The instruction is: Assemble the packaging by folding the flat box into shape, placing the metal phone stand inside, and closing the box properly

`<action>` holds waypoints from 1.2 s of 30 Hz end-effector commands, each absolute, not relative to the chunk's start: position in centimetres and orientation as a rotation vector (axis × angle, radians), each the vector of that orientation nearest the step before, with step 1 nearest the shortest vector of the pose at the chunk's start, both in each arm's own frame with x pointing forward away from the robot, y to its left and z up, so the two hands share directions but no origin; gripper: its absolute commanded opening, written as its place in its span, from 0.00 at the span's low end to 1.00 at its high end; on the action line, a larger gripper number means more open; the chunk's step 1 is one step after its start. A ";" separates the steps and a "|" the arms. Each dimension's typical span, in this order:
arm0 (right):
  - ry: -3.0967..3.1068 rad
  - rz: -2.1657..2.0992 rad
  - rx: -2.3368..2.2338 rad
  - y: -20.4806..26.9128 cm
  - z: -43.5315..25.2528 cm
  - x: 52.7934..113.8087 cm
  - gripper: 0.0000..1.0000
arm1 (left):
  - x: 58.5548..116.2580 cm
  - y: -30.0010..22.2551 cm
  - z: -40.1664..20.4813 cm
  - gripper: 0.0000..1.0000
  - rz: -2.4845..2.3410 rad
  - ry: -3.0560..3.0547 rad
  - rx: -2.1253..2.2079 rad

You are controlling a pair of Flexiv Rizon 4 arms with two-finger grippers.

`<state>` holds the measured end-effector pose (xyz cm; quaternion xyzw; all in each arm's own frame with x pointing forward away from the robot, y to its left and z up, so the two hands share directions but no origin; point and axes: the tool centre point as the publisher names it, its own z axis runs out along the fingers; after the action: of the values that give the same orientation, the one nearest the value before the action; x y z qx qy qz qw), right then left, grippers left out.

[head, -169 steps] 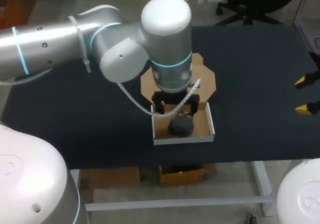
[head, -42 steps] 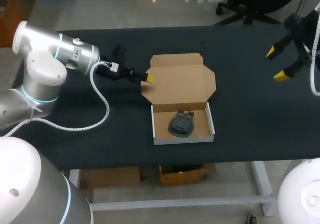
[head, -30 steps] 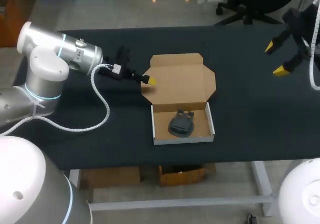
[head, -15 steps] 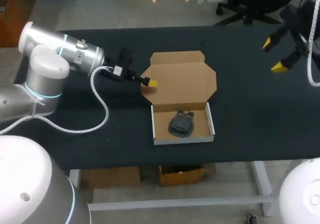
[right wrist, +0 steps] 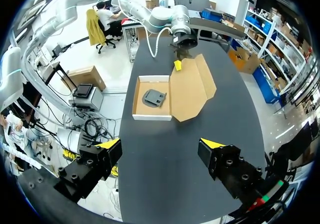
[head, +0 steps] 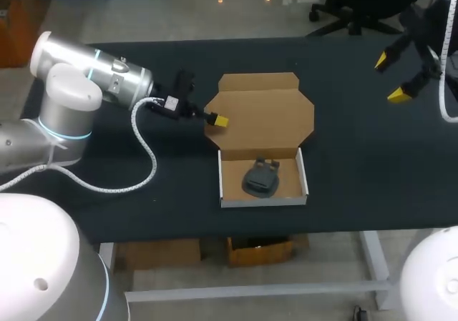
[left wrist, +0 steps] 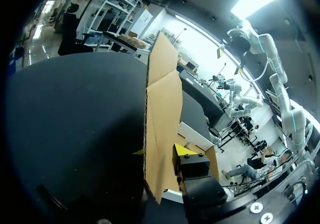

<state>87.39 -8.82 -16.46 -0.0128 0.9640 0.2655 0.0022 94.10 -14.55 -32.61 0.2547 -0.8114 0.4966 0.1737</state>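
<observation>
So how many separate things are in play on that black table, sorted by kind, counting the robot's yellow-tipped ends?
cardboard box: 1
phone stand: 1
end effectors: 2, the left end effector and the right end effector
Total: 4

We see plain brown cardboard on the box [head: 261, 114] at our left end effector [head: 217, 120], with white outer walls. The phone stand [head: 259, 178] is dark grey and the surface [head: 358, 164] black. That end effector and our right end effector [head: 392, 78] are black with yellow tips.
</observation>
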 end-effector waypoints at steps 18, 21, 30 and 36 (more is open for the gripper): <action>3.033 0.821 -0.048 -8.6 -16.2 87.4 1.00 | 94.2 -14.8 -32.6 0.00 1.463 -2.296 0.671; 3.036 0.819 -0.050 -8.5 -16.2 87.4 1.00 | 94.0 -14.7 -32.7 0.00 1.476 -2.310 0.633; 3.038 0.814 -0.060 -8.2 -16.0 87.4 1.00 | 93.5 -14.6 -32.5 0.00 1.511 -2.359 0.540; 3.032 0.810 -0.074 -7.9 -15.5 87.5 1.00 | 93.5 -14.6 -32.5 0.00 1.511 -2.359 0.540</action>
<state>87.52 -7.94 -15.83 -0.0224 0.9655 0.2595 0.0030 93.55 -14.66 -32.46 0.1871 -0.8183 0.5241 0.1441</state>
